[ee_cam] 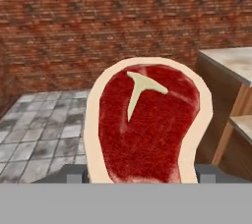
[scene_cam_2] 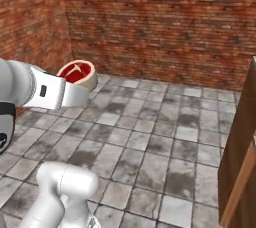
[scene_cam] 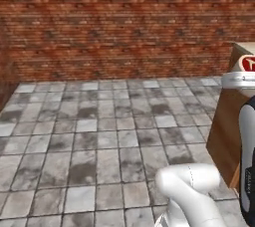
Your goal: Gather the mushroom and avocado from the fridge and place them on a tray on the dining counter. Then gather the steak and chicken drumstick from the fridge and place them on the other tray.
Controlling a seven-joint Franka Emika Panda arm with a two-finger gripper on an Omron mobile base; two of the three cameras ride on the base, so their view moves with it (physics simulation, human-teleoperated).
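Observation:
My gripper (ee_cam: 140,176) is shut on the steak (ee_cam: 146,125), a red slab with a pale fatty rim and a white T-shaped bone. The steak stands upright between the fingertips (ee_cam: 74,177) in the hand view. From the right base view the steak (scene_cam_2: 77,73) sits at the end of my white hand, with the gripper (scene_cam_2: 80,85) raised over the tiled floor. At the right edge of the left base view the steak (scene_cam: 247,63) shows again. The fridge, both trays, the mushroom, the avocado and the chicken drumstick are out of view.
A wood-fronted counter (scene_cam: 222,131) with a beige top (ee_cam: 232,61) stands to the right; I cannot tell whether it is the dining counter. Its wooden side (scene_cam_2: 240,162) is close on the right. A brick wall (scene_cam: 119,27) lies ahead, beyond a grey tiled floor (scene_cam: 99,136).

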